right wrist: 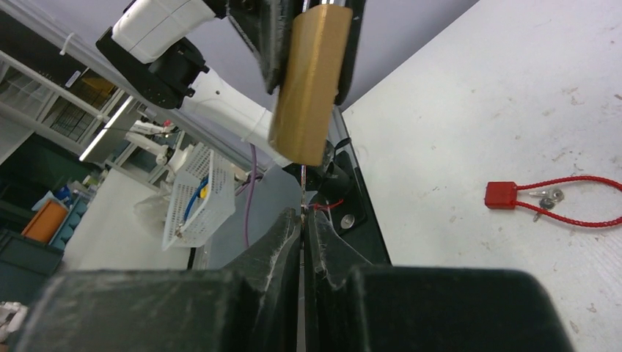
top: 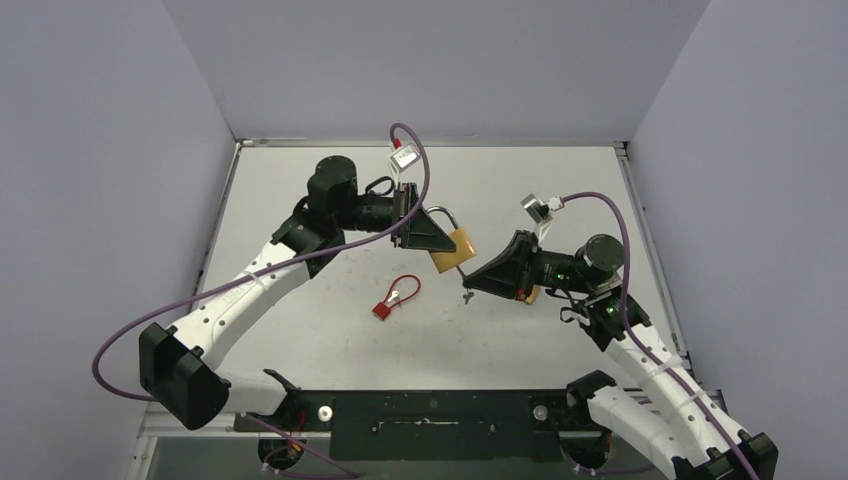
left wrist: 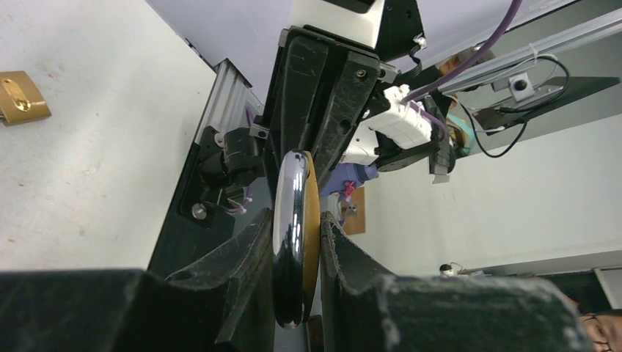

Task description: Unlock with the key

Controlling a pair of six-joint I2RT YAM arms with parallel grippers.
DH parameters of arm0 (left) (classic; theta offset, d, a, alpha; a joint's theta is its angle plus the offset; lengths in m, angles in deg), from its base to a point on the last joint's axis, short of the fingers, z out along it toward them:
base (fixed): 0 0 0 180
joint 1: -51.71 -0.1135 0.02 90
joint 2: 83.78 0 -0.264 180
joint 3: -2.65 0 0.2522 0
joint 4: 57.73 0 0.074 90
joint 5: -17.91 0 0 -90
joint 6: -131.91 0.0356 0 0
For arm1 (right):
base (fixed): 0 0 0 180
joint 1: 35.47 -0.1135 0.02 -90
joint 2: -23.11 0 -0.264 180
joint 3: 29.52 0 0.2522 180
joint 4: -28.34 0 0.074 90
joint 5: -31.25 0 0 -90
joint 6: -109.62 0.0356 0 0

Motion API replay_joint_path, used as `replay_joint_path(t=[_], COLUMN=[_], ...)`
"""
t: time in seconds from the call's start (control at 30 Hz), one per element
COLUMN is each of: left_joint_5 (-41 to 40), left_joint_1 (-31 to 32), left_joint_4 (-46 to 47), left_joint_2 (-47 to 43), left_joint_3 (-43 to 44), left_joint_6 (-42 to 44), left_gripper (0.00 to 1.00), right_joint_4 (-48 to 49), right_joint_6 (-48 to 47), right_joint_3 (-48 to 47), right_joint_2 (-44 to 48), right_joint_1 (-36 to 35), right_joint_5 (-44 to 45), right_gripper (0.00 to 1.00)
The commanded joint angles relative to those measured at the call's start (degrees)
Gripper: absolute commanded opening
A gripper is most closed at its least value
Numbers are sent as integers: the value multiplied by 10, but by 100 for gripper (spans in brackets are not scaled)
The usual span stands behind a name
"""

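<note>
My left gripper (top: 440, 243) is shut on a brass padlock (top: 453, 250) and holds it above the table, its chrome shackle (top: 445, 214) pointing back. In the left wrist view the padlock (left wrist: 311, 220) shows edge-on, clamped between both fingers. My right gripper (top: 472, 281) is shut on a thin metal key (right wrist: 302, 192) just below the padlock (right wrist: 312, 81). The key's tip reaches the padlock's bottom face; how deep it sits cannot be told. A small piece (top: 468, 296) dangles under the right fingertips.
A red cable lock (top: 390, 300) lies on the table in front of the grippers, with small keys (right wrist: 546, 196) beside its red body (right wrist: 502, 195). A second brass padlock (top: 532, 294) lies on the table under the right gripper, also seen in the left wrist view (left wrist: 22, 95).
</note>
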Motion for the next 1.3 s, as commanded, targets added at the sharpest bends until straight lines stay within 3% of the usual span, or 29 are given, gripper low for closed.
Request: replay_joint_path(t=[0.0,0.17,1.1,1.27], left_joint_5=[19,20,33,37], left_joint_1=[-8,-12,-17,-17], left_joint_4=[29,31,47,62], left_joint_2=[-13,-15,-38,-40], left_joint_3=[19,15,-3,-5], left_joint_6=[-2,0,-13,-23], left_gripper=[0,0,0,0], right_joint_4=[0,-38,9,-24], right_joint_6=[-37,-63,-18,-42], right_joint_3=[-44,-56,-50,-63], right_joint_2=[14,10,-19,-32], right_joint_1=[-9,-13,-14,-14], right_joint_5=[-22,-17,28,35], right_gripper=[0,0,0,0])
